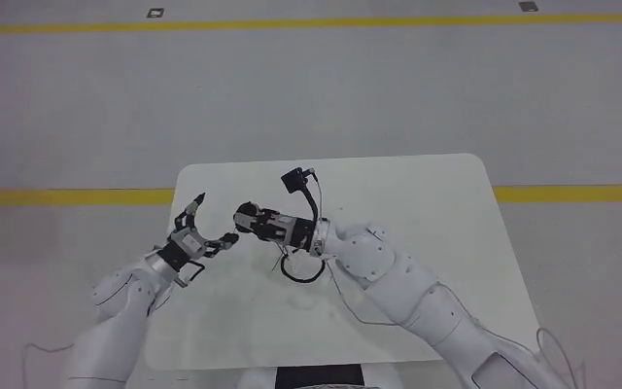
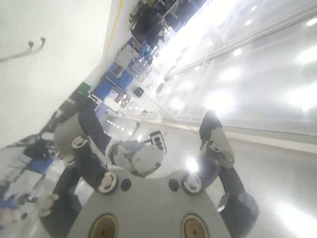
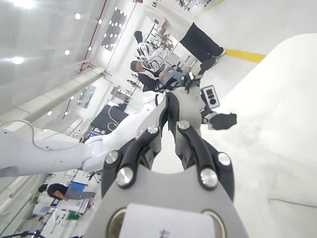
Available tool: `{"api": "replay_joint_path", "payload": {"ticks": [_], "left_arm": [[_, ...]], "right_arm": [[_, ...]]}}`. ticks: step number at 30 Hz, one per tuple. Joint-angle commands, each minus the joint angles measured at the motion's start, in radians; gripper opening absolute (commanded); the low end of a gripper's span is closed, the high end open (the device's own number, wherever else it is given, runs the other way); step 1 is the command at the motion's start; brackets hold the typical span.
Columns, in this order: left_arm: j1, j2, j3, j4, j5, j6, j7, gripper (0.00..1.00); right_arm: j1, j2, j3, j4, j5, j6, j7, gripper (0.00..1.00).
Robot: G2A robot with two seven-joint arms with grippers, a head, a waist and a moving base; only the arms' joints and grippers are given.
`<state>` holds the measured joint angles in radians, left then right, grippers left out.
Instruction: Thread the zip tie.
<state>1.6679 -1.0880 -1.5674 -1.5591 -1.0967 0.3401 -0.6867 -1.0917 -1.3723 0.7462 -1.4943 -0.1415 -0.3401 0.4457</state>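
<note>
White table [image 1: 437, 194] is seen in the middle of the top view, with both arms entering from the lower edge. The left gripper [image 1: 215, 219] is held over the table's left part, left of frame centre. Its jaws are spread wide, one finger [image 1: 196, 204] pointed toward the upper frame and the other [image 1: 229, 238] pointed right. The same spread is confirmed in the left wrist view, where the two dark fingers stand well apart at lower left and lower right.

The right gripper [image 1: 245, 215] is placed just right of the left one, near frame centre, tips aimed left at the gap between the left fingers. The two are near each other, but contact cannot be told. In the right wrist view its fingers [image 3: 161, 115] are seen pressed together at frame centre, so it is closed. Whether anything is pinched between them cannot be told.

The zip tie cannot be located with certainty. A thin dark line [image 3: 292, 202] is seen lying flat on the tabletop at the lower right of the right wrist view. Whether that is the tie cannot be told.

A black cable loop [image 1: 303, 281] is seen by the right wrist, just below frame centre in the top view.
</note>
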Motion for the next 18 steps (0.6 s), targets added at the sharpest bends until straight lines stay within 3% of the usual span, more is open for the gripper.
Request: {"api": "replay_joint_path", "payload": {"ticks": [1, 4, 6, 10, 18], "left_arm": [[-0.009, 0.029, 0.036, 0.029, -0.047, 0.0, -0.07, 1.0], [-0.03, 0.072, 0.083, 0.073, -0.117, 0.0, -0.133, 1.0], [-0.049, 0.1, 0.111, 0.092, -0.157, 0.0, -0.136, 1.0], [-0.068, 0.142, 0.141, 0.088, -0.2, 0.0, -0.143, 1.0], [-0.068, 0.142, 0.141, 0.088, -0.2, 0.0, -0.143, 1.0]], "right_arm": [[-0.004, -0.001, -0.004, 0.004, 0.018, 0.0, -0.021, 0.0], [0.001, -0.004, -0.014, 0.026, 0.024, 0.0, -0.046, 0.0], [0.008, -0.008, -0.023, 0.04, 0.026, 0.0, -0.065, 0.0], [0.014, -0.011, -0.036, 0.054, 0.03, 0.0, -0.092, 0.0], [0.014, -0.012, -0.036, 0.055, 0.031, 0.0, -0.094, 0.0]]}}
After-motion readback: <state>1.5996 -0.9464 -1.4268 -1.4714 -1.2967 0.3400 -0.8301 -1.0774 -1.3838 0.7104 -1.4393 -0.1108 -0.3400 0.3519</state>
